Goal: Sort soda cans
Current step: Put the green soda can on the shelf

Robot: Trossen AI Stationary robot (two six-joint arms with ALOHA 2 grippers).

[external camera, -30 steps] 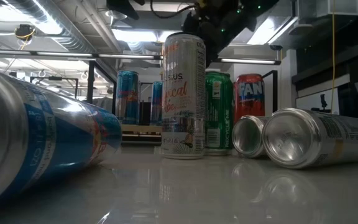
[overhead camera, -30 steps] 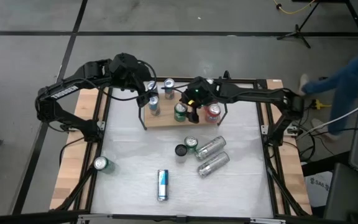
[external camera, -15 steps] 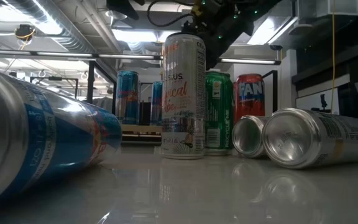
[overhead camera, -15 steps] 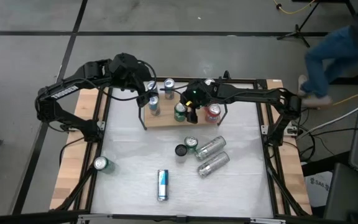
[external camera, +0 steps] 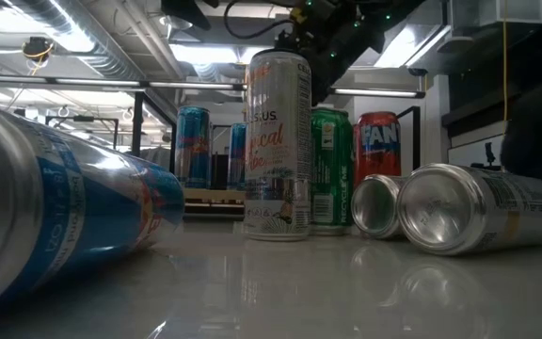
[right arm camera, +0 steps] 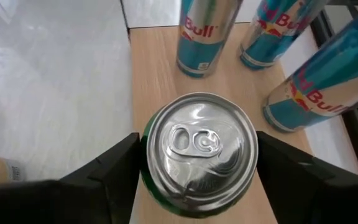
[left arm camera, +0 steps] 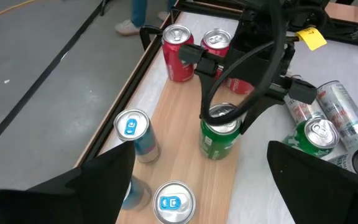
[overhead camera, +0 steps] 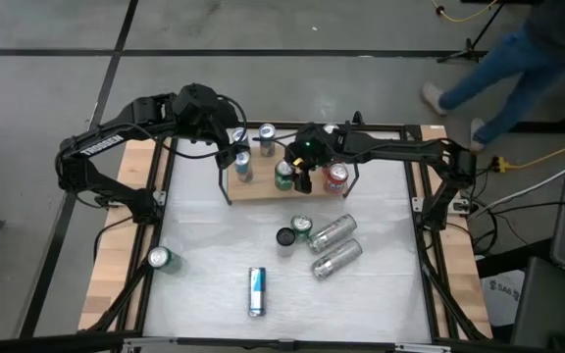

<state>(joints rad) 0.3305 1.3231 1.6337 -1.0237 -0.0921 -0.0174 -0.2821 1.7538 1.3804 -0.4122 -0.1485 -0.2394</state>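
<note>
Right gripper (right arm camera: 197, 149) shifted a bit left just now and has closed, straddling the upright green can (overhead camera: 283, 177) on the far wooden board (overhead camera: 258, 192). Looks clamped now. Probably a pickup next. Left gripper (overhead camera: 226, 149) spread wide, waiting at the board's left end.

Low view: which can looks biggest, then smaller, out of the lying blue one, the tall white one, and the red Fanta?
As they look:
1. Lying blue can, nearest the camera, so its size may mislead.
2. Tall white can.
3. Red Fanta can, farthest back.

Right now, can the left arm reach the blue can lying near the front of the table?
Probably yes. The left gripper hangs open over the board, and the table between it and the lying blue can is bare; other cans are off to the sides.
</note>
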